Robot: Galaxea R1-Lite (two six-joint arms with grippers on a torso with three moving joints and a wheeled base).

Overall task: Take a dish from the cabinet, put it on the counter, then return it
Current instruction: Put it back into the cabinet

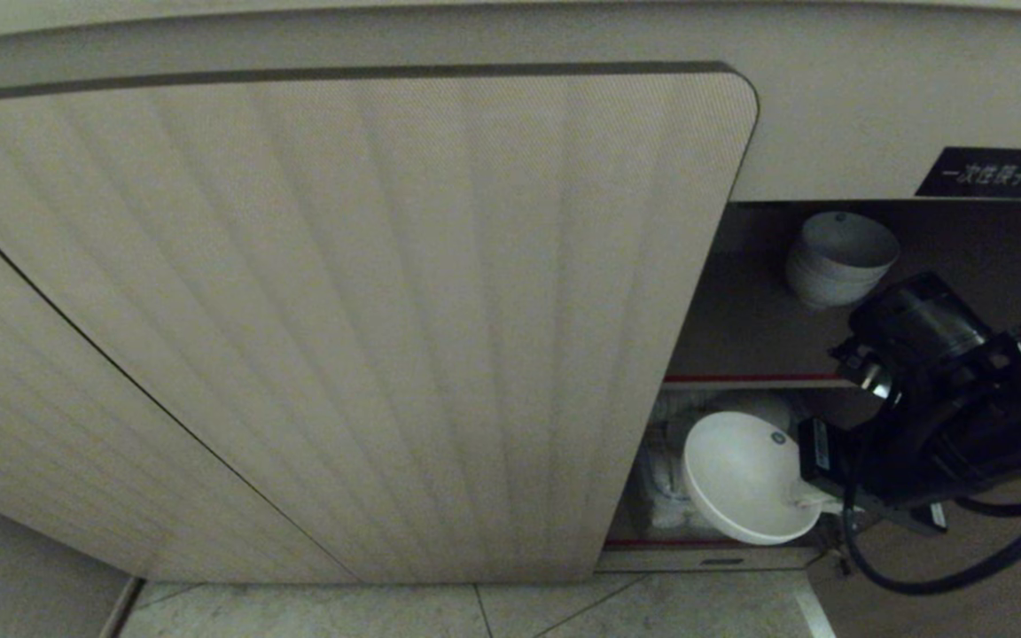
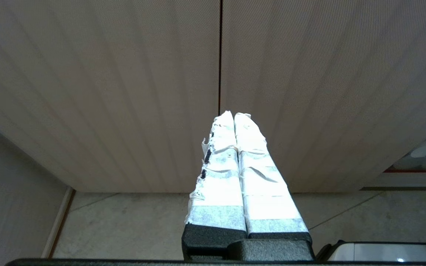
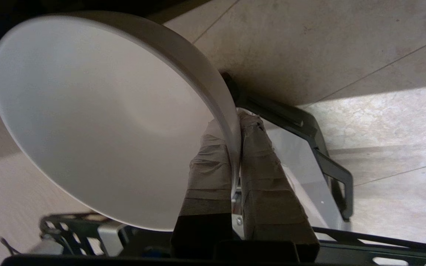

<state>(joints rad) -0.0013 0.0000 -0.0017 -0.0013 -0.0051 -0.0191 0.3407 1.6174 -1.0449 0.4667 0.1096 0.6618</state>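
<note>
We see the right gripper (image 1: 816, 501) closed on the rim of the bowl (image 1: 745, 478), one taped finger (image 3: 207, 162) inside the rim and the other outside. The bowl is tilted on its side, in front of the lower shelf (image 1: 705, 542) of the open cabinet (image 1: 342, 310), near its right edge, w/ wrapped white things behind it. A stack of bowls (image 1: 838, 257) stands on the upper shelf, under a black label (image 1: 986, 172). The left gripper (image 2: 235, 118) is fully closed w/ nothing in it, facing the ribbed doors above the tile floor (image 1: 564, 611).
</note>
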